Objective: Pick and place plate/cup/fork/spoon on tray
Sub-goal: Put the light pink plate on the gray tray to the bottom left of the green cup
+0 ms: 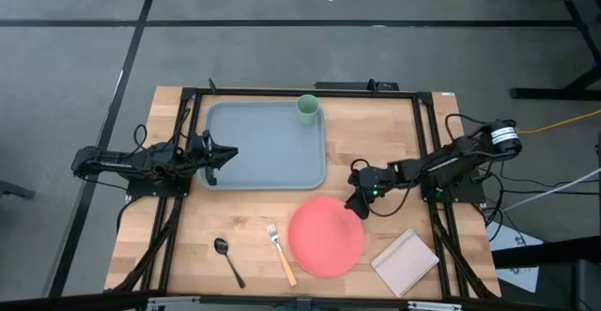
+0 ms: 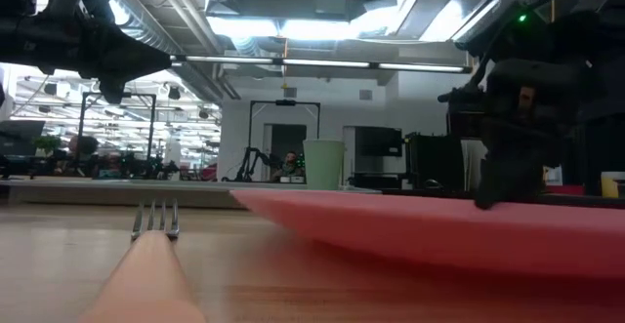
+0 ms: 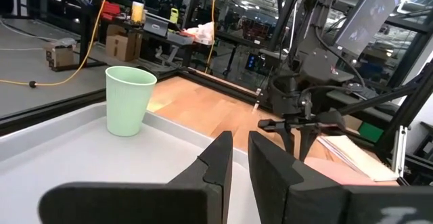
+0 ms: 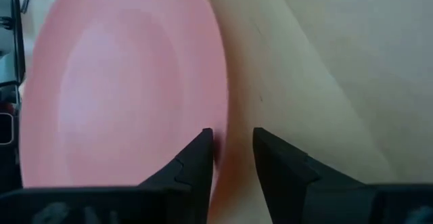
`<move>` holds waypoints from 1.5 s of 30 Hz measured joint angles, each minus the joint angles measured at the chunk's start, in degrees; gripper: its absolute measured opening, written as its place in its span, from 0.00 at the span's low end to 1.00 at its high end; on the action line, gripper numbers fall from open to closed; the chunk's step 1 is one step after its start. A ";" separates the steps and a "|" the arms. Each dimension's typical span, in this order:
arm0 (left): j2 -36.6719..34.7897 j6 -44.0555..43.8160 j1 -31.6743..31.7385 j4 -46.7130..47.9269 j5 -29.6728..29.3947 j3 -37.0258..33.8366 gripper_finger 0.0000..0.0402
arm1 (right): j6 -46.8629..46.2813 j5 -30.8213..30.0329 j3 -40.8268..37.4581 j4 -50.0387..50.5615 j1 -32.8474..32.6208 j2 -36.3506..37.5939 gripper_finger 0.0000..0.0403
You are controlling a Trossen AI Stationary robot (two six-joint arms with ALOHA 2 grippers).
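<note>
Plate (image 1: 326, 238) lies on the table near its front edge, right tool (image 1: 357, 204) at its rim, fingers slightly apart straddling the edge, gripping nothing yet. Close squarely, then lift level toward the tray (image 1: 266, 145). Left tool (image 1: 225, 153) waits over it, nearly closed, empty.

No text, label, brand, number or sign can be read in any view. The tableware, the tray and the bench carry no lettering, and the screens and boxes in the room behind are too indistinct to make anything out.
</note>
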State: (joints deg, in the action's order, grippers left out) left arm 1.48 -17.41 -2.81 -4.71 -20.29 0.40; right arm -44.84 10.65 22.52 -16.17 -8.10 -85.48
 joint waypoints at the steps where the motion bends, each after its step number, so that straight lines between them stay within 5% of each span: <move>1: 0.00 0.00 0.02 0.00 0.00 0.02 0.10 | 0.02 -0.03 0.00 -0.41 -0.31 -0.30 0.28; 13: 0.00 0.00 0.00 0.02 0.01 0.02 0.10 | -7.01 -0.58 -0.02 -3.12 -2.97 -1.22 0.26; 21: 0.00 0.00 0.02 0.01 0.00 0.00 0.10 | -16.61 -1.16 0.01 -4.46 -3.42 -1.18 0.03; 30: 0.00 0.02 0.00 0.00 0.00 0.00 0.10 | -16.12 2.48 0.10 -15.05 -0.75 2.95 0.01; 38: 0.00 1.06 0.00 -0.08 -0.68 0.00 0.10 | -4.39 -4.65 5.61 -15.45 6.82 9.53 0.01; 41: 0.00 4.46 0.02 -2.86 -1.19 0.03 0.10 | 4.60 -10.77 10.85 -12.70 9.48 9.22 0.01; 45: 0.00 10.34 0.00 -1.75 5.73 1.74 0.10 | 18.93 -22.08 22.05 -0.73 11.85 7.86 0.01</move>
State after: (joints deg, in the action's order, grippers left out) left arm 1.48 -7.07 -2.81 -6.46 -14.57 2.14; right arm -25.91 -11.42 44.57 -16.89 3.75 -77.62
